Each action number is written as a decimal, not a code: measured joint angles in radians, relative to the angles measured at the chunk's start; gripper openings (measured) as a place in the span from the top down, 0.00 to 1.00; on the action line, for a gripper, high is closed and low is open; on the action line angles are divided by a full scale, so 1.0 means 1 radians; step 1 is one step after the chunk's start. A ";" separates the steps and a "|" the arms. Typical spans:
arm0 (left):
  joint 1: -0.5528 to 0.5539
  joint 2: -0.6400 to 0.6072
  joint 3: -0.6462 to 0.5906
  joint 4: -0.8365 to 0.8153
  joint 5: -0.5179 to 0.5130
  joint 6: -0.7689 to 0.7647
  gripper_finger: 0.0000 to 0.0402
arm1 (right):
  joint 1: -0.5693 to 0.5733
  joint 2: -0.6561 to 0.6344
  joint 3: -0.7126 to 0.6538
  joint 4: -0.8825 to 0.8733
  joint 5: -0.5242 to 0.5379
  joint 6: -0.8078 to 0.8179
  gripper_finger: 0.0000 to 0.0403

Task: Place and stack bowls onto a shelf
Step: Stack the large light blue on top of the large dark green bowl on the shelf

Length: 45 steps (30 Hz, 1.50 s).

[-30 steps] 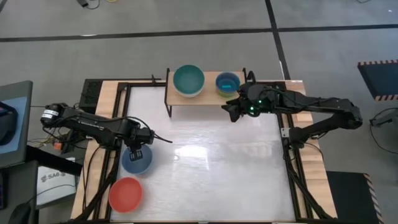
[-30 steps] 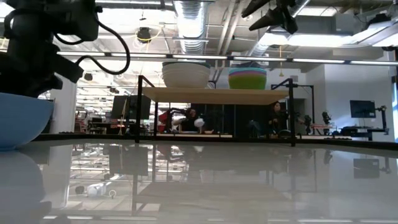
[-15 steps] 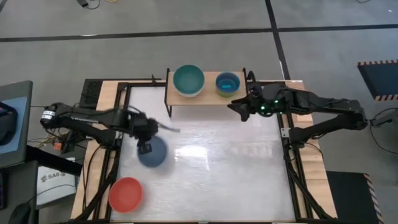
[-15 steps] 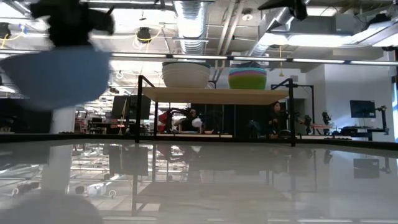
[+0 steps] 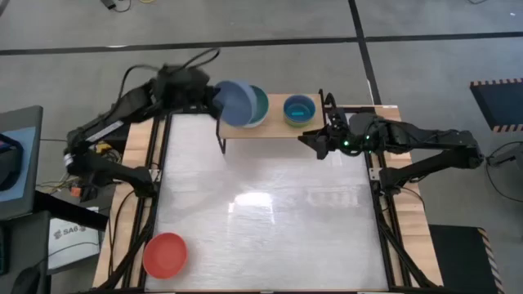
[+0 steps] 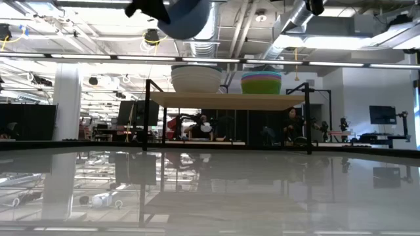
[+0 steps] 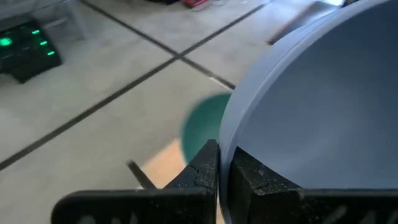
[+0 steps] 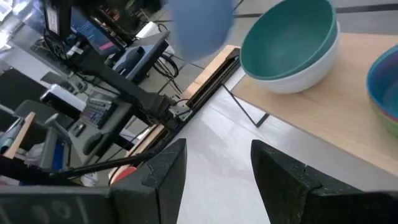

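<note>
My left gripper [image 5: 211,96] is shut on the slate-blue bowl [image 5: 237,104] and holds it high over the left end of the shelf [image 5: 276,112]. Beneath it on the shelf sits the dark teal bowl [image 5: 258,107], nested in the white bowl [image 6: 195,79]. At the shelf's right end is the stack of small bowls [image 5: 299,109], cyan on top. The red-orange bowl [image 5: 165,254] rests on the table at the near left. My right gripper [image 5: 321,144] is open and hovers just off the shelf's near right corner. My left gripper [image 7: 222,154] pinches the slate-blue bowl's rim [image 7: 227,132], with one finger [image 7: 247,177] inside the bowl and the other finger [image 7: 202,171] outside its wall. It comes at the bowl from the table's left side. The bowl [image 6: 184,16] is lifted clear, well above the shelf top.
The shelf [image 6: 226,99] stands at the table's far edge on thin black legs. A wide stretch of white tabletop [image 5: 270,212] lies between the shelf and the red-orange bowl. Black frame rails [image 5: 384,229] run along the table's left and right sides.
My left gripper has lifted the slate-blue bowl off the table near the left edge. It has swung the bowl up and toward the far edge, to above the shelf's left end. My right gripper has drifted a little toward the table's right edge and stayed open.
</note>
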 joint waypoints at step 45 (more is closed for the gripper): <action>0.362 0.638 0.732 -0.418 0.399 0.008 0.58 | 0.148 0.017 0.000 -0.066 0.268 0.181 0.49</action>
